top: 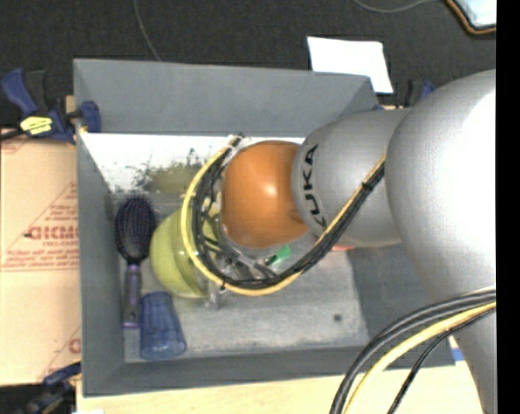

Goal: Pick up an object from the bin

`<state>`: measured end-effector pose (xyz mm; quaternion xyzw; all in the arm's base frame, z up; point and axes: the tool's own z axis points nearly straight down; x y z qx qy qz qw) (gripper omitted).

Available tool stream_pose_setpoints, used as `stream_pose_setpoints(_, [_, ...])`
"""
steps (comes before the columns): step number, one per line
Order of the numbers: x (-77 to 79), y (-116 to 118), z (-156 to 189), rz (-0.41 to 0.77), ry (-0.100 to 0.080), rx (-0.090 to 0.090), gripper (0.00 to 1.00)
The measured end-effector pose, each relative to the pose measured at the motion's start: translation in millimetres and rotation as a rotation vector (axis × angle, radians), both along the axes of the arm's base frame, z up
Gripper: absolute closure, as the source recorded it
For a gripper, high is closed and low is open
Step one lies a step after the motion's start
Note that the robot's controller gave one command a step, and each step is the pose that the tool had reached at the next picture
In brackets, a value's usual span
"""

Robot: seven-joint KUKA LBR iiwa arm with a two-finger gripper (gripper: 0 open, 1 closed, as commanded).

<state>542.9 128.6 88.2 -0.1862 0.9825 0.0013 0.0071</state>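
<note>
Down in the bin, the orange cover hides most of the gripper, so I cannot tell its state. It hangs over a yellow-green round thing, just right of a brush and a blue cup.

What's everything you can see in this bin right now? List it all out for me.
hairbrush: one, dark head, purple handle, along the bin's left wall.
cup: one, translucent blue, lower-left corner, beside the brush handle.
round thing: one, yellow-green, left of centre, partly under the wrist; ball or bowl, cannot tell.
small green thing: one, mostly hidden under the arm.
bin: one, grey metal.
arm: one, silver, reaching in from the right, with orange wrist cover.
</note>
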Motion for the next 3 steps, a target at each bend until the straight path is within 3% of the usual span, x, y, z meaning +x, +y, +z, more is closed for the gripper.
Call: stream_pose_setpoints(3, [1.3, -1, 51, -0.001, -0.004, 0.0, 1.0])
